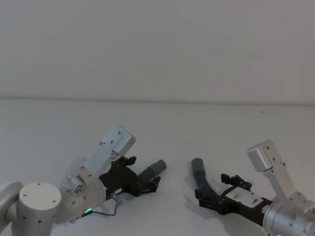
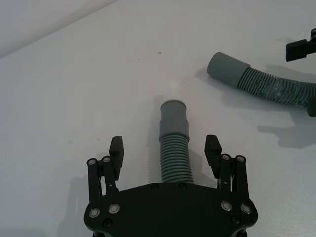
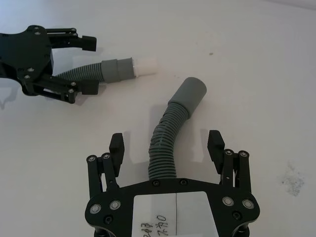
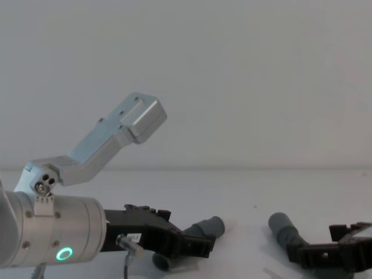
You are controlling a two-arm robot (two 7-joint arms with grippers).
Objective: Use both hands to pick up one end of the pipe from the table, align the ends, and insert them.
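On the plain white table [image 1: 59, 128], the left gripper [image 2: 164, 147] stands spread astride the white-tipped pipe piece [image 2: 176, 165] and the right gripper [image 3: 166, 142] spread astride the other pipe piece [image 3: 163, 160], the cuffs [image 3: 191, 94] just ahead of each, so clamping that far back could let them droop and misalign.
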